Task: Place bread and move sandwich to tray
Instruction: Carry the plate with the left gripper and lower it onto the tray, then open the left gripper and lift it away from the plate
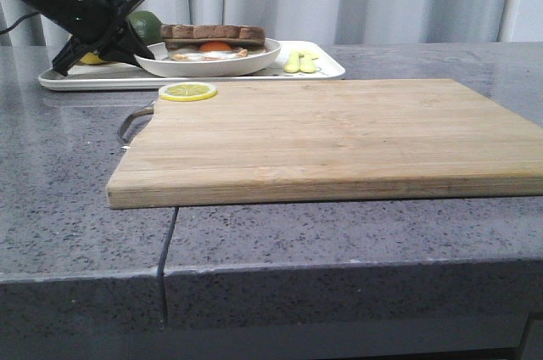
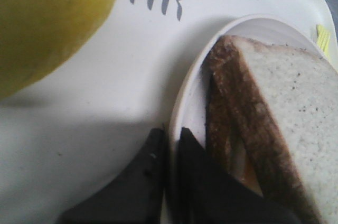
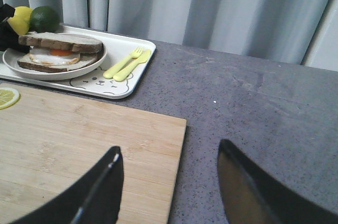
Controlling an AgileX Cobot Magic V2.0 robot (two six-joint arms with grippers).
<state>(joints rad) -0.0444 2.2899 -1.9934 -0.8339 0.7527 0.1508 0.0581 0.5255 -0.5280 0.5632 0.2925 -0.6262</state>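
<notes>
Brown-crusted, the sandwich [image 1: 213, 37] sat on a round white plate [image 1: 208, 63], a fried egg [image 3: 55, 56] with an orange yolk showing between its two slices. Its top slice of bread [image 2: 288, 113] was pale and speckled. The plate stood on the white tray [image 1: 327, 69] at the far side of the grey counter [image 1: 59, 199], with a printed bear near the tray's front edge and a pale yellow fork and knife [image 3: 127, 64] lying beside the plate.

At the plate's left rim was the left gripper [image 2: 170, 142]; its dark fingers [image 2: 203, 182] seemed to pinch the rim, one on each side, though the close view made this hard to confirm. A lemon [image 2: 47, 18] and a green lime [image 1: 146, 25] lay on the tray just behind it.

Nearer the robot lay a wooden board [image 1: 339, 135], bare but for a lemon slice [image 1: 187, 91] at its far left corner. The right gripper [image 3: 169, 187] hung over the board's right edge, fingers spread wide and holding nothing.
</notes>
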